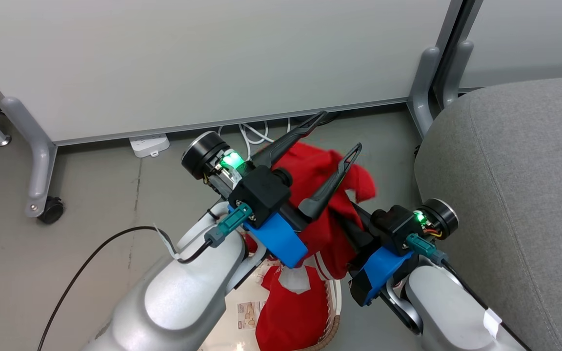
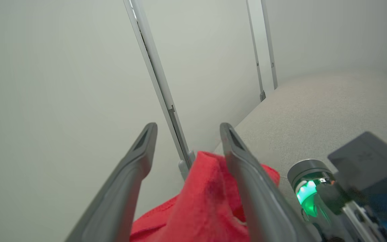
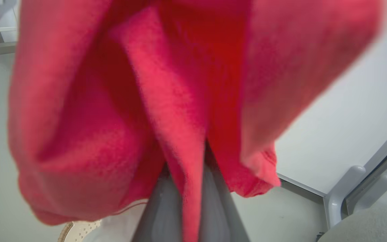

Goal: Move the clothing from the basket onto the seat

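- Floor [image 1: 90, 204] of plain grey fills our far left. A black caster wheel [image 1: 50, 210] sits under a grey partition leg [image 1: 39, 161], and a white power strip [image 1: 149, 145] lies at the foot of the pale partition panel [image 1: 212, 58].
- Our left gripper [image 1: 339, 131] points toward the far panel with its two dark fingers [image 1: 333, 180] spread wide and nothing pinched between them.
- From the left wrist, red cloth rises between and behind those fingers; we cannot tell whether it touches the right-hand one.
- One bright red soft fabric garment [image 1: 320, 170] hangs bunched in the air just behind the left gripper. It is left of the seat and apart from it.
- Below it, near us, sits the oval cream-white perforated plastic basket with a brown woven-look rim [image 1: 332, 325]. A second red garment [image 1: 288, 317] lies inside it, beside a paper label [image 1: 248, 314] on the basket's bottom.
- Our right gripper [image 3: 185, 201] is clamped tight on a fold of the lifted garment. In its wrist view the two grey fingers [image 3: 160, 215] press together with a ridge of red cloth between them, and the rest drapes over them.
- In the head view its fingers run up under the cloth and are hidden.
- A large grey fabric-upholstered seat cushion [image 1: 515, 195] with a rounded edge and a seam line takes the right side.
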